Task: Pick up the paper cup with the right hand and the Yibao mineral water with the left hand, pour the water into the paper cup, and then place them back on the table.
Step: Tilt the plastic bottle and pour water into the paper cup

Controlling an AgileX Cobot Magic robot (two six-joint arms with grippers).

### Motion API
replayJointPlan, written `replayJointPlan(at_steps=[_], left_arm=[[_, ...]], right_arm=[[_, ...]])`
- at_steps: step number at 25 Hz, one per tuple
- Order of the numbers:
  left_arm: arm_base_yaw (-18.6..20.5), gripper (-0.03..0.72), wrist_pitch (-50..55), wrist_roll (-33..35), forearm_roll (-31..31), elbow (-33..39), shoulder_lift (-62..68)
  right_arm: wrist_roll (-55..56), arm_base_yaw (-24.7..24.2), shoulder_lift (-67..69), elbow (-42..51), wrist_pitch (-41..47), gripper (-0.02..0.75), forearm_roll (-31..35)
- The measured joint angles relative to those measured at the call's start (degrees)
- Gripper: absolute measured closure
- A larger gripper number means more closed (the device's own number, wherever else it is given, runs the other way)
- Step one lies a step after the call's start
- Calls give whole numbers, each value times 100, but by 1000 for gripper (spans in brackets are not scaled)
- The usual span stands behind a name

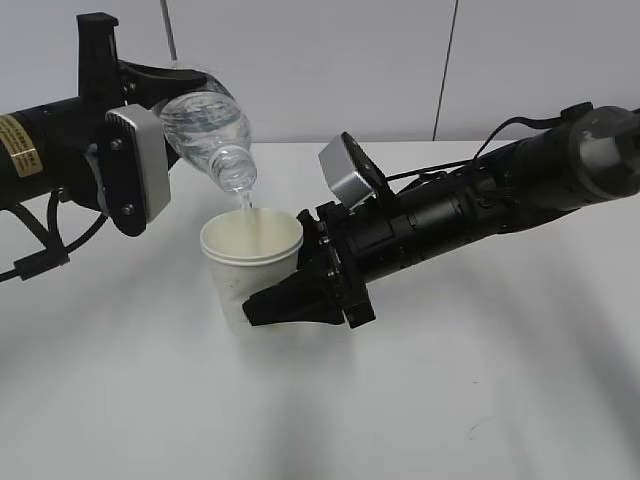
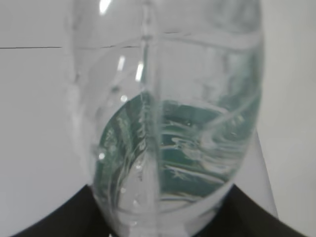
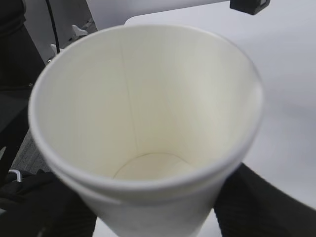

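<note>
Two arms over white tabletop (image 1: 450, 400), grey panelled wall behind. Left pincer (image 1: 150, 85) grips tilted Yibao mineral water (image 1: 210, 135), mouth above paper cup (image 1: 250, 265); right pincer (image 1: 290, 300) clamps cup.
Left wrist: bottle fills view.
Right wrist: cup interior, tabletop beyond.

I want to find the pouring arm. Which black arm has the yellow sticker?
The left hand, its claw holding the tipped Yibao mineral water. The right hand has none.

The Yibao mineral water (image 1: 208, 128) tilts above the paper cup (image 1: 250, 262) — left tool (image 1: 140, 85) on its left, right tool (image 1: 290, 298) beside the cup.
</note>
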Motion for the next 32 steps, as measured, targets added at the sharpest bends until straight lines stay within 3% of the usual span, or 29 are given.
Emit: replayJointPlan(at_steps=[32], left_arm=[[0, 357, -385, 206, -178, 0, 0]], right_arm=[[0, 0, -111, 0, 0, 268, -428]])
